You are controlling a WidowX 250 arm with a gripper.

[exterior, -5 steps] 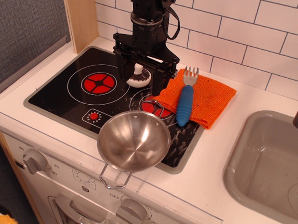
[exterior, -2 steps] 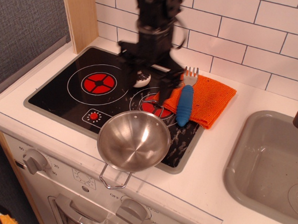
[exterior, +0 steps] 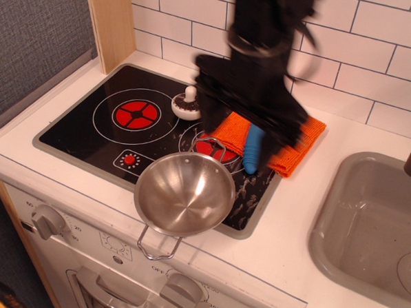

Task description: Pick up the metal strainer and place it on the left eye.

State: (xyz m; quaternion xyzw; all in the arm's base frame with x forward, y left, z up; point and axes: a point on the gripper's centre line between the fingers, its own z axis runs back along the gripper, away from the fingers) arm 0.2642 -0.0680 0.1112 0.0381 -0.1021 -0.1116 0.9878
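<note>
The metal strainer [exterior: 184, 193] is a shiny steel bowl with wire loop handles. It sits at the front edge of the black stovetop [exterior: 76, 130], overhanging the rim, and covers part of the right burner. The left eye [exterior: 136, 114], a red four-segment disc with white rings, lies bare at the stove's left. My gripper [exterior: 252, 122] is a black, motion-blurred mass above the orange cloth, behind and right of the strainer. Its fingers look spread apart with nothing between them.
A small white knob-topped lid [exterior: 189, 105] sits on the stove behind the burners. An orange cloth [exterior: 310, 139] with a blue-handled fork [exterior: 253, 149] lies right of the stove. A grey sink [exterior: 374, 232] is at the right. A wooden panel [exterior: 110, 18] stands at the back left.
My gripper has moved right and toward the front, from above the white lid to above the orange cloth. The lid is now uncovered. The strainer has not moved.
</note>
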